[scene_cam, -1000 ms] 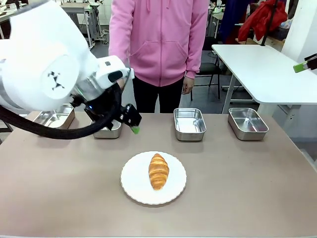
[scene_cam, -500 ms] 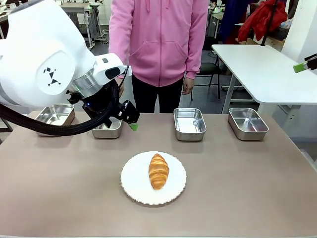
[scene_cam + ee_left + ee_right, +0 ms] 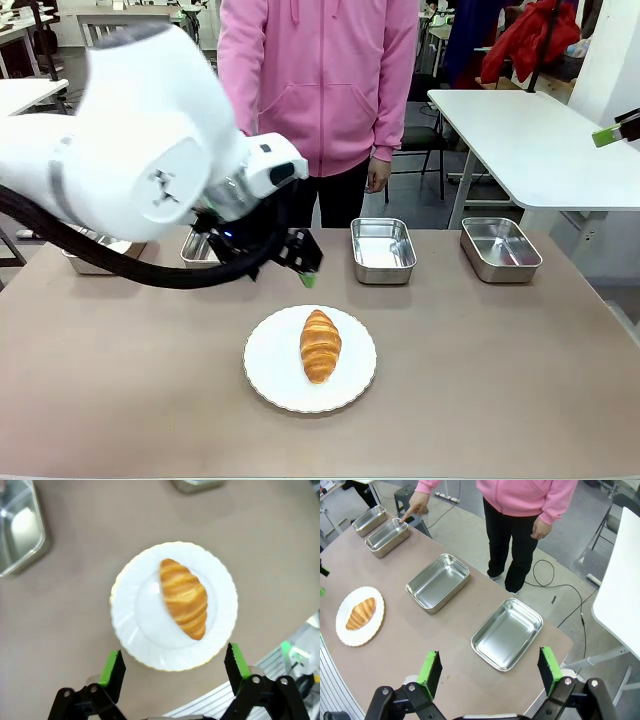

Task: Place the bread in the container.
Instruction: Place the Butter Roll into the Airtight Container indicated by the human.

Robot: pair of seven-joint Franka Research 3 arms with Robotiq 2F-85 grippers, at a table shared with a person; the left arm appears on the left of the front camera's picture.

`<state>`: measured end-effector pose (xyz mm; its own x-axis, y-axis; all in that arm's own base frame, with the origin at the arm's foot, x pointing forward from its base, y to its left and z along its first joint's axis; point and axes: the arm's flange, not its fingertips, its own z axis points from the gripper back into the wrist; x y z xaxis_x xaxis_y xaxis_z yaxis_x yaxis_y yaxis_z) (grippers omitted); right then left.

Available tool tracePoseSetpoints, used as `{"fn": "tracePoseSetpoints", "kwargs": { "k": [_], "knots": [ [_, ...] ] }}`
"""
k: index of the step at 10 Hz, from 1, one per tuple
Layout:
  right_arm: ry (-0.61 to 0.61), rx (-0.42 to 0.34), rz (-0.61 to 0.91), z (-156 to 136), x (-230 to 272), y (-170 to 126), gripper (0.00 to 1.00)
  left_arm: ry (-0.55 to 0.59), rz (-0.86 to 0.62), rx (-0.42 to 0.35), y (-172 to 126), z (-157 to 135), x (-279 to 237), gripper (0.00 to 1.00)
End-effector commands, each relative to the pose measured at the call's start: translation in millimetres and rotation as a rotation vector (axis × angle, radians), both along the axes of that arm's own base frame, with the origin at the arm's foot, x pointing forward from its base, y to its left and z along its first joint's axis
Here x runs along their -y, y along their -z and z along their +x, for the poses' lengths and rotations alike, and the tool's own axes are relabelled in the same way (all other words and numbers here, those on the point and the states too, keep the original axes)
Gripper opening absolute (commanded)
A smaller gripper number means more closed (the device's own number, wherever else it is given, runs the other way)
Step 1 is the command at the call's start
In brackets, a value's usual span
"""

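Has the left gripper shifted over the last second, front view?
Yes. The left gripper has swung to the robot's right and nearer the plate holding the bread.

Robotics lab: white robot arm (image 3: pixel 140 170) at 9 o'clock, white worktable (image 3: pixel 530 140) at 2 o'clock, loose floor cable (image 3: pixel 560 586).

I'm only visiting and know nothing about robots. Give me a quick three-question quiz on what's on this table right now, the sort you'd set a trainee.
1. True or false: the bread lies on the white plate.
2. How many steel pans stand on the table? A two, B three, C four.
3. In one word: which arm's gripper hovers open nearest the bread?

Key: 1 true. 2 C. 3 left: the left gripper.
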<state>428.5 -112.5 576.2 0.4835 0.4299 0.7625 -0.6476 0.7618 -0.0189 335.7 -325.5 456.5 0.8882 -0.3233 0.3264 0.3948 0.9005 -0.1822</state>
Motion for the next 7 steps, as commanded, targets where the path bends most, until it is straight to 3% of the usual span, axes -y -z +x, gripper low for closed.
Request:
{"fn": "tracePoseSetpoints", "kwargs": {
  "k": [1, 7],
  "knots": [
    [-0.008, 0.009, 0.016, 0.7, -0.2, -1.3, 1.00, -0.060, 0.044, -0.034, 18.3, 7.7, 34.7, 1.00],
    [-0.008, 0.009, 0.016, 0.7, -0.2, -1.3, 1.00, -0.207, 0.156, -0.029, 69.5, -23.3, 75.8, 1.00]
  ]
}}
